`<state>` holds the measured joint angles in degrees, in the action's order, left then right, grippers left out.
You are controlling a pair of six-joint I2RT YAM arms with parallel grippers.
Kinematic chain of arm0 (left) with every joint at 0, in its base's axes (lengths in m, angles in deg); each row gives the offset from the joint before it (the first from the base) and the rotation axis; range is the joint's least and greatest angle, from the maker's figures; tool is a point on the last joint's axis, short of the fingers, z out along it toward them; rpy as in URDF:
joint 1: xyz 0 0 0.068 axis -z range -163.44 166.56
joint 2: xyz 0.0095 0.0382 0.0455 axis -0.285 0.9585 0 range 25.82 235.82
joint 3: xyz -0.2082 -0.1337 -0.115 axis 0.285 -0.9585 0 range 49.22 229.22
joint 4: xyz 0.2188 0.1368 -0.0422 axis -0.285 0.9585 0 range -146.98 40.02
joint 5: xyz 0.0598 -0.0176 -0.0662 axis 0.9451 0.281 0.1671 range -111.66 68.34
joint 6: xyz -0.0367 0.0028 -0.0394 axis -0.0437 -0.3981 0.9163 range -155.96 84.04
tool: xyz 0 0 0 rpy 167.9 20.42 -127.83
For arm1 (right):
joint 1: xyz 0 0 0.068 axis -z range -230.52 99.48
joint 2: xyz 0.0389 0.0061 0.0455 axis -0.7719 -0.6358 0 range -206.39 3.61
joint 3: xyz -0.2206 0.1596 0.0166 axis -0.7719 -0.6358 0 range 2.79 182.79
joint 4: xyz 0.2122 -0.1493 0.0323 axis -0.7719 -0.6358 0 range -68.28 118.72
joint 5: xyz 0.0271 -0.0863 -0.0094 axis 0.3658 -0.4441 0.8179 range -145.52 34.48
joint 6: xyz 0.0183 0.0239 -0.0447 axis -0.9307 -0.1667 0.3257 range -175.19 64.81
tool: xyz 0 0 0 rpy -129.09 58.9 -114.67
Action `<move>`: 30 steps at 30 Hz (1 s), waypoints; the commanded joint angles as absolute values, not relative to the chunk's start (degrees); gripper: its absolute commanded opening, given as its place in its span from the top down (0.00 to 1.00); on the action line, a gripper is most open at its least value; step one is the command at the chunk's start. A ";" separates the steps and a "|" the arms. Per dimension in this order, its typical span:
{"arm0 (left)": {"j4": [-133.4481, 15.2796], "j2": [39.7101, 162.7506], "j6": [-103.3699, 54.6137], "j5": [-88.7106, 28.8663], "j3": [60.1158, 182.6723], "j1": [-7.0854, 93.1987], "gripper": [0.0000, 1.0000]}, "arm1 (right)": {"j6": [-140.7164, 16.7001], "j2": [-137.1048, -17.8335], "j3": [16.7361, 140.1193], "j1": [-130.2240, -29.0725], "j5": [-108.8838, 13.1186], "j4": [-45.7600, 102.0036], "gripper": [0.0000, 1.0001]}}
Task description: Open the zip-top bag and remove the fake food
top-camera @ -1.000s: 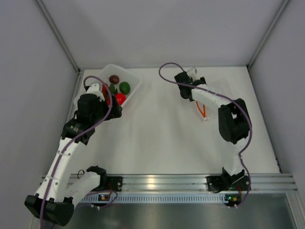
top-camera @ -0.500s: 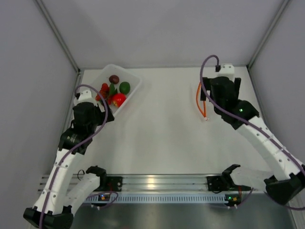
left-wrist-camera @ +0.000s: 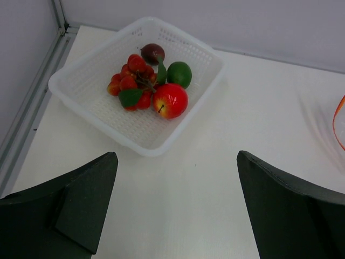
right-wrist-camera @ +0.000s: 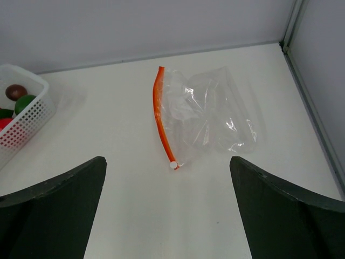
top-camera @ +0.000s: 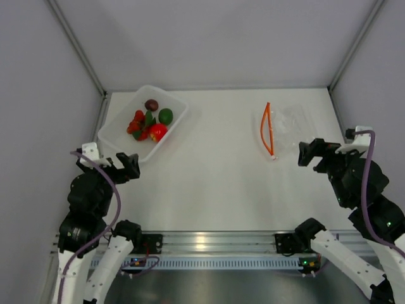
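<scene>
white table [top-camera: 215, 190], walled at the far edge and down both sides, with a metal rail along the near edge. the white mesh basket [top-camera: 174, 126] sits in its far-left corner, its left rim just beside the side wall's frame. well to the right of the basket, about level with it, the zip-top bag [right-wrist-camera: 210, 116] lies flat and crinkled, nothing showing inside it. its orange zip strip [right-wrist-camera: 160, 116] is the edge facing the basket, and open tabletop runs between the two.

left gripper [left-wrist-camera: 173, 178] hovers on the near side of the basket, apart from its rim, jaws spread wide and holding nothing. right gripper [right-wrist-camera: 167, 172] hovers far right of the basket, nearer than the bag and clear of it, jaws also spread wide and holding nothing.

the fake food all lies in the basket: red apple [left-wrist-camera: 170, 101], cluster of small red balls with leaves [left-wrist-camera: 132, 81], green ball [left-wrist-camera: 179, 74] and maroon ball [left-wrist-camera: 153, 53].
</scene>
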<state>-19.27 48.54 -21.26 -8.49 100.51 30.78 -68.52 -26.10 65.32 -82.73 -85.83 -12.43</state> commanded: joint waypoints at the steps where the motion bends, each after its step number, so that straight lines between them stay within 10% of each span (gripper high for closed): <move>1: -17.36 44.38 -23.30 -11.29 101.51 30.44 0.02 | -68.29 -23.47 65.11 -83.30 -86.45 -19.09 0.01; 30: -9.87 34.53 -25.50 -11.47 106.35 30.53 0.02 | -68.90 -15.99 58.43 -83.31 -87.78 -18.92 0.01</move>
<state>-9.78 33.70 -24.23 -10.74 105.21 30.78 -68.49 -14.93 58.56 -82.73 -86.88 -20.36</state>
